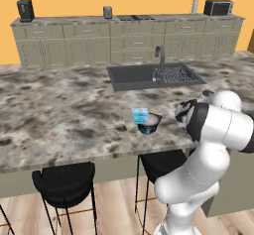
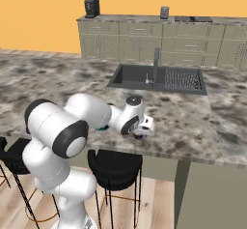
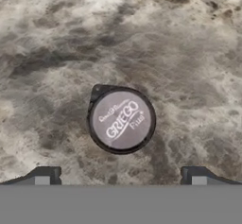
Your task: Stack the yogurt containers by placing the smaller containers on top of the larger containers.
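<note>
Hand view, fingers spread wide, empty, above dark pot on marbled counter

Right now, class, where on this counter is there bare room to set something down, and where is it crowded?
Free: the broad marble counter left of the sink and the blue pot. Crowded: the front edge, where the blue pot touches the navy tub, near the gripper.

Even bright rendered light, soft low-res blur, faint shadows, no glare.
</note>
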